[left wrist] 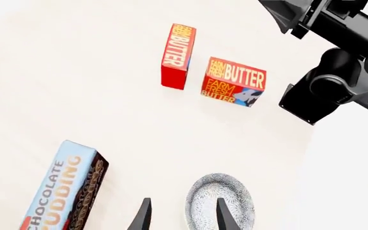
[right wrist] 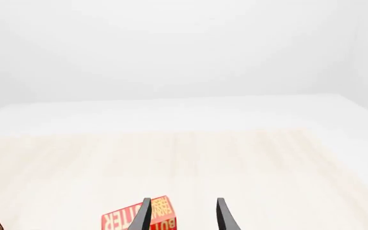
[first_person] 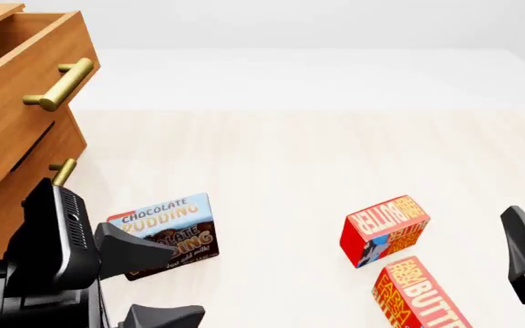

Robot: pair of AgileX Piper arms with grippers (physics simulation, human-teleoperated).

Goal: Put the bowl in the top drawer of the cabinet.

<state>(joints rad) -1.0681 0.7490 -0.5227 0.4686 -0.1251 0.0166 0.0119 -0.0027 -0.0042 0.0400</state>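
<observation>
The left end effector (first_person: 144,287) sits nearest the front camera at 7 o'clock, its fingers (left wrist: 225,215) spread, one over the bowl (left wrist: 219,199), gripping nothing. The cabinet (first_person: 7,184) stands at 9 o'clock, its top drawer (first_person: 25,102) pulled open. The chocolate pudding box (first_person: 167,232) lies beside the bowl, the butter boxes (first_person: 385,229) at 5 o'clock. The right end effector (right wrist: 180,215) is spread, empty.

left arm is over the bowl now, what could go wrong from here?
1. The left gripper is open and off-centre: one finger is over the bowl, the other outside its rim. Closing could tip it.
2. The pudding box lies close beside the bowl and could get bumped.
3. The top drawer is open, but lifting could clip its front.
</observation>
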